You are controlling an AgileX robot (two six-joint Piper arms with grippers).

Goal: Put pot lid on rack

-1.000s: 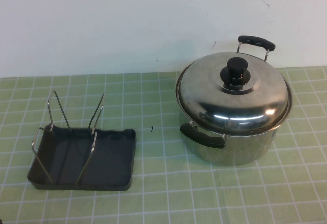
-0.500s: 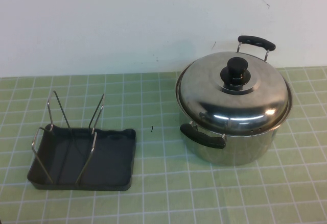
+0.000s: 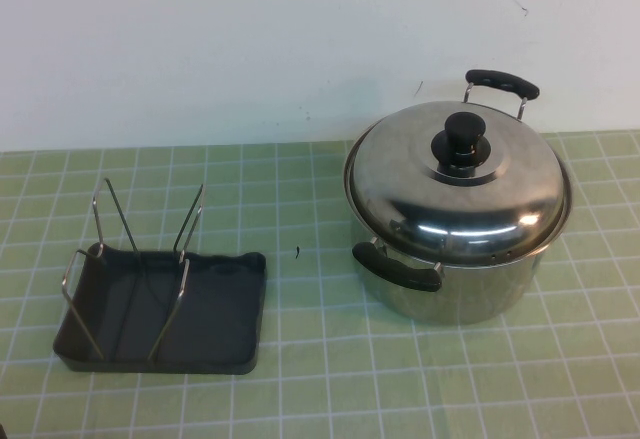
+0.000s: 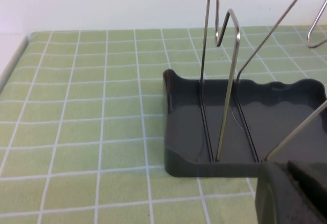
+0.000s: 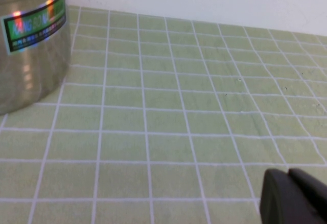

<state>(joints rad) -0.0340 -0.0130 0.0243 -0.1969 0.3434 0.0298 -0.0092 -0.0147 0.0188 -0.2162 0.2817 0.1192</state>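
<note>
A shiny domed steel pot lid (image 3: pixel 458 184) with black knob sits on the pot (image 3: pixel 470 279), right of the black wire-looped rack (image 3: pixel 160 309). Left gripper (image 4: pixel 296 193) near rack, right gripper (image 5: pixel 294 196) near pot; both shut and empty

Shiny steel pot lid (image 3: pixel 455 184) with black knob, black rack (image 3: pixel 160 309), green white-gridded table (image 3: pixel 310 379).

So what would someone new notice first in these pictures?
First the shiny pot lid with its black knob, sitting on the steel pot at the table's right. Next the black rack with wire loops, empty, at the left. Only a dark corner of the left gripper and right gripper shows, both well above the table.
</note>
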